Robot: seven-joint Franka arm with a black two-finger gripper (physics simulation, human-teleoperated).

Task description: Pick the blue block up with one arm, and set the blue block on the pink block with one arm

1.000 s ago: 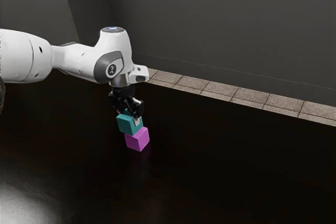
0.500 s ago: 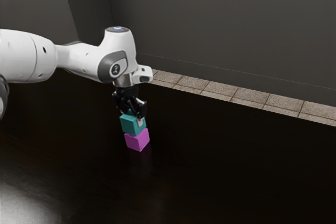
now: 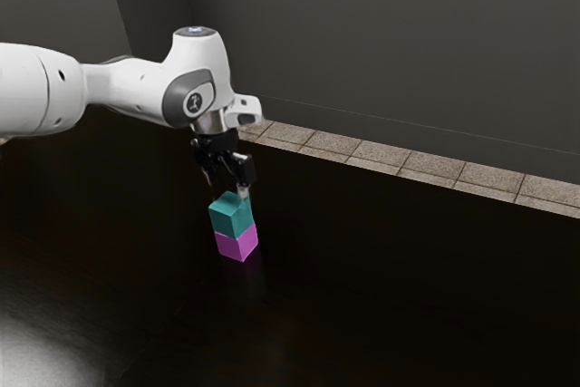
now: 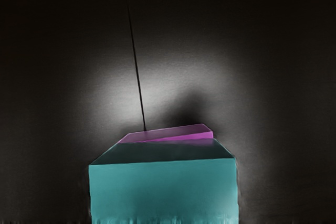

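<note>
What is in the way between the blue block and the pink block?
Nothing visible. The blue block sits right on top of the pink block, touching it, and the gripper hangs just above, jaws open.

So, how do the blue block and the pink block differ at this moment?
Colour: the blue block is teal-blue, the pink block magenta. Place: the blue block rests on the pink block, which stands on the dark table. Pose: in the wrist view the pink block's edges run slightly askew to the blue block's. The open claw hangs just above the blue block, farther from the pink block. Both are cubes of similar size.
</note>
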